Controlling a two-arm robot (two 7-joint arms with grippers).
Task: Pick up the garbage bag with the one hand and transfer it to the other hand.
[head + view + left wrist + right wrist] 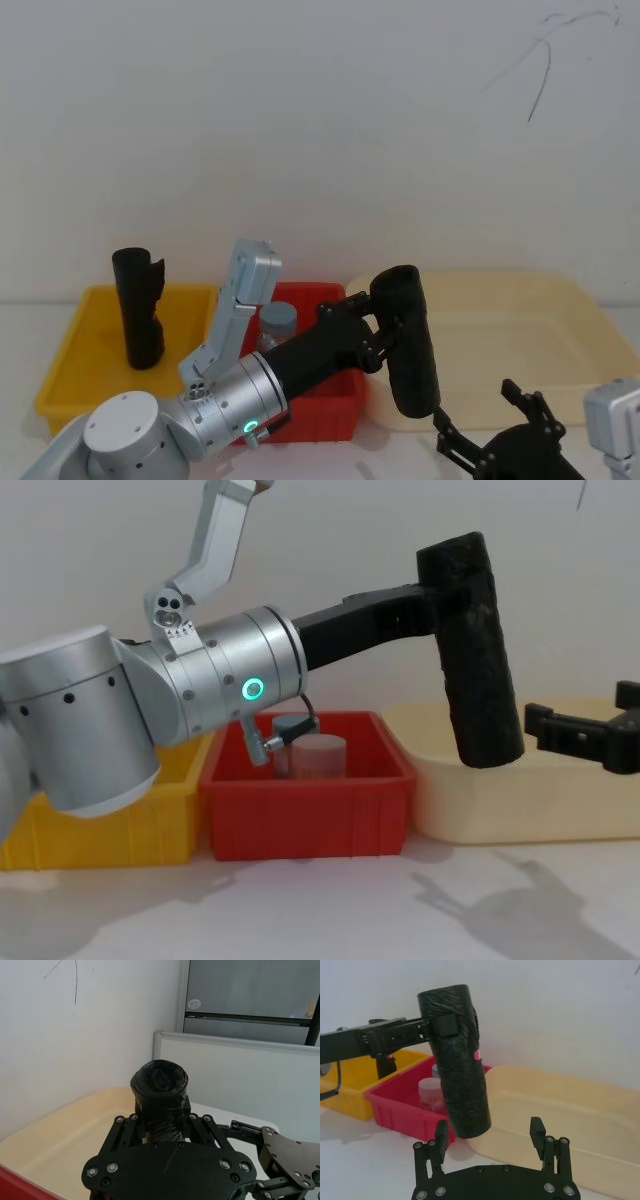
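Head view: my left gripper [385,330] is clamped on the upper part of the bag [408,340], which hangs near upright in the air where the red bin [330,405] meets the cream tray [520,320]. My right gripper [485,418] sits lower, spread wide and empty.

Left wrist view: the fingers [122,1132] press both sides of the bag [160,1090], and its end sticks out past them.

Right wrist view: the bag's [457,1060] lower end hangs just above my right gripper [489,1132], nearer one finger, not touching.

Chest view: the bag [475,650] leans slightly, and the right gripper [585,718] waits just beside its lower end, apart.
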